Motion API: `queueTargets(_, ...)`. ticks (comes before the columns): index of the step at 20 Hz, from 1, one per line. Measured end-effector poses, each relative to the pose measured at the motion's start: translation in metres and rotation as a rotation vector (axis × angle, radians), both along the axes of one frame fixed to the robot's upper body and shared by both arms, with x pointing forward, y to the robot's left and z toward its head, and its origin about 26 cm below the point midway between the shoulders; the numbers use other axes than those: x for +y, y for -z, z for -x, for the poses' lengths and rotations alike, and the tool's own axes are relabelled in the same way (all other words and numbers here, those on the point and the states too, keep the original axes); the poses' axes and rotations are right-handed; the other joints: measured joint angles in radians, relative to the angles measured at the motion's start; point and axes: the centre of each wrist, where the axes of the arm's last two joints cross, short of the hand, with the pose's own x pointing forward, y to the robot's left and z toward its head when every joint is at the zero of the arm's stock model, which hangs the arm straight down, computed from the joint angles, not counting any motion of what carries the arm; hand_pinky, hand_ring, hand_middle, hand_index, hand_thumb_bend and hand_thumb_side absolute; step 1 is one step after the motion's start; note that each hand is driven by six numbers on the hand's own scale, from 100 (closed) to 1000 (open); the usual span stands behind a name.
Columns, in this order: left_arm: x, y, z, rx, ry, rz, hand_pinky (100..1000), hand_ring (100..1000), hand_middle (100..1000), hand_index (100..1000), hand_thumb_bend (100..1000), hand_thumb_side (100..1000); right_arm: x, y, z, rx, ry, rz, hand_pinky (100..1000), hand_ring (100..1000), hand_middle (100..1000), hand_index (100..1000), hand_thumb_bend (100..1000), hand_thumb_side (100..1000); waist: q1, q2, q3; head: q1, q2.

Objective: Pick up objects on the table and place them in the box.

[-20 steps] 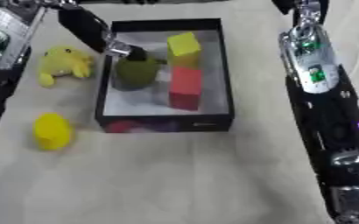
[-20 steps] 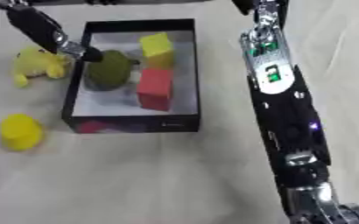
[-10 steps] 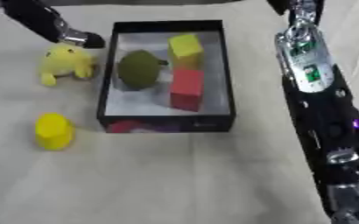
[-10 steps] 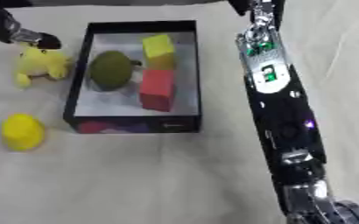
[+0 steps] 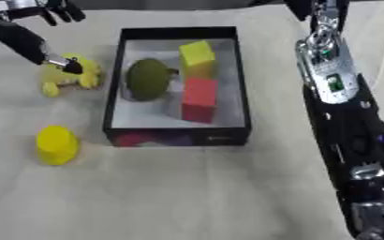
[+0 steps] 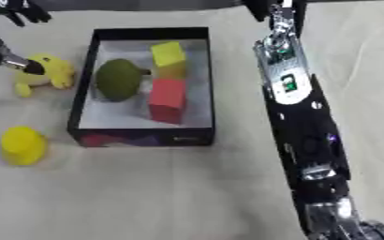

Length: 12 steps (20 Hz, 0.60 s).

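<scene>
A black box (image 5: 113, 101) with a pale floor holds an olive-green rounded object (image 5: 149, 79), a yellow cube (image 5: 198, 54) and a red block (image 5: 199, 96). Left of the box a yellow plush toy (image 5: 77, 79) lies on the cloth. A yellow cup-shaped object (image 5: 56, 144) stands nearer the front left. My left hand (image 5: 27, 42) reaches in from the upper left, open, with one dark fingertip (image 5: 70, 67) above the plush toy. My right arm (image 5: 330, 75) runs down the right side, and its hand (image 6: 343, 225) shows at the top right.
Everything rests on a beige cloth-covered table. Open cloth stretches in front of the box and between the box and my right arm. Dark shapes line the far edge at the top.
My left hand let go of the olive-green object inside the box, then moved left out of the box to the yellow plush toy. The right arm has stayed put.
</scene>
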Motion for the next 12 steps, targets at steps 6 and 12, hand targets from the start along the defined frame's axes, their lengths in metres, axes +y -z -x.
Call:
queueTargets(6,0.006,0.012,-0.011,0.025,-0.088,-0.053,832,873,816,891,695,359,0.001,-0.002,0.0,-0.007,0.001,0.003,799,735,726,829,286,358,0.0,0.0,-0.01,0.009,-0.01)
queueTargets(12,0.015,0.025,-0.018,0.04,-0.166,-0.094,842,883,833,897,690,348,0.002,-0.006,0.0,-0.015,-0.001,0.003,799,735,725,828,286,361,0.0,0.0,-0.012,0.011,-0.013)
